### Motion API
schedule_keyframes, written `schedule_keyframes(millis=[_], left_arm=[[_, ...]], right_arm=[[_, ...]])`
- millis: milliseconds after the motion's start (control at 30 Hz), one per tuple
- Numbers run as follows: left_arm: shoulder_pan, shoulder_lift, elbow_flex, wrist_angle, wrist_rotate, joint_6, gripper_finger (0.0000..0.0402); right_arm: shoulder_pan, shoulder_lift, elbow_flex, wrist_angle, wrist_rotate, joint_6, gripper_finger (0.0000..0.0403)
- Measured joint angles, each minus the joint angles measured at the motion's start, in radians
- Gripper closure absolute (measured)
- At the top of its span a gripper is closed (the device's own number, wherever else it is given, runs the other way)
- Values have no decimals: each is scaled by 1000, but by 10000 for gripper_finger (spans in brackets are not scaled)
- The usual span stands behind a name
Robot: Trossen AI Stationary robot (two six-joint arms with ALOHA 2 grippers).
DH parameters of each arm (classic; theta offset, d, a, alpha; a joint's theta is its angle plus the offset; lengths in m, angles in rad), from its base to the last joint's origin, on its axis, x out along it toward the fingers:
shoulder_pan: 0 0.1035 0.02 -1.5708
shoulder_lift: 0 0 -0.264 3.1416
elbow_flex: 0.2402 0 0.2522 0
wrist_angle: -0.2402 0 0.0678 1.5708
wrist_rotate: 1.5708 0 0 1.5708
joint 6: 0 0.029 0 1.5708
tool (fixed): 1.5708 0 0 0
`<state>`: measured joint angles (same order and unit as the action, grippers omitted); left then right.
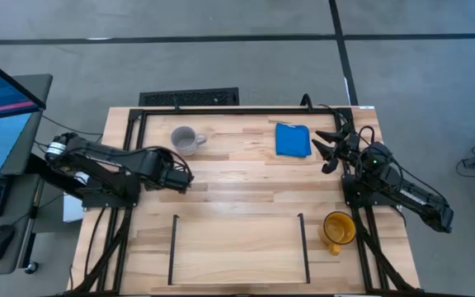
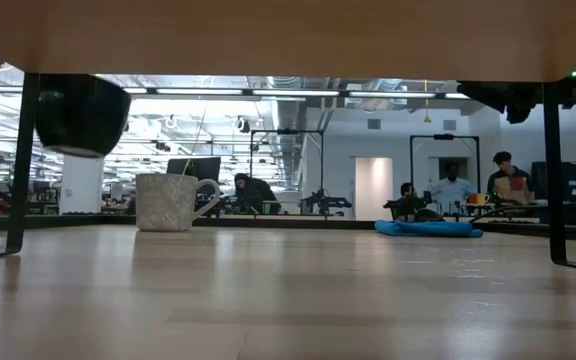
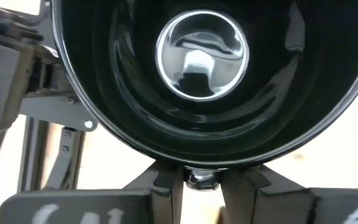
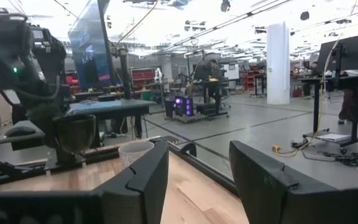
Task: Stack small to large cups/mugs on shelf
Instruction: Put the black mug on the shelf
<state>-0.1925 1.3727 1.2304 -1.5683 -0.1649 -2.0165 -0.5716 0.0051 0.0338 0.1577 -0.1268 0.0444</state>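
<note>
The small black mug [image 2: 81, 113] is lifted above the table in my left gripper [image 1: 181, 176], at the table's left. Its open mouth faces the left wrist camera [image 3: 204, 74]. The pale grey mug [image 1: 186, 140] stands upright on its base at the far left, and also shows in the low view [image 2: 173, 202]. The yellow-orange mug [image 1: 337, 228] stands on the table just right of the shelf's right black bar [image 1: 303, 247]. The wood-plank shelf [image 1: 237, 252] lies at the near middle. My right gripper [image 1: 330, 148] is open and empty at the far right, beside the blue cloth. My left gripper pinches a glossy black part [image 3: 201, 179] just outside the mug's rim between its two fingers [image 3: 166, 186]. Whether that part is the handle, I cannot tell. The mug is lifted clear of the table, with its mouth turned back toward the wrist.
A blue square cloth [image 1: 293, 139] lies at the far right of the table. The shelf's left black bar [image 1: 174, 247] stands at the near left. A black metal frame [image 1: 246, 109] runs along the table's edges. People sit in the room beyond the table [image 2: 453, 185].
</note>
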Motion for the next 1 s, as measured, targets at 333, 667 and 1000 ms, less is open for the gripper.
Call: schedule_keyframes(millis=[333,667,1000], left_arm=[[-12,1,167,-4,30,124,337],[-104,1,333,86,38,150,337],[-248,92,340,330,-6,114,337]], right_arm=[[0,0,0,0,0,0,210],[0,0,0,0,0,0,209],[0,0,0,0,0,0,209]])
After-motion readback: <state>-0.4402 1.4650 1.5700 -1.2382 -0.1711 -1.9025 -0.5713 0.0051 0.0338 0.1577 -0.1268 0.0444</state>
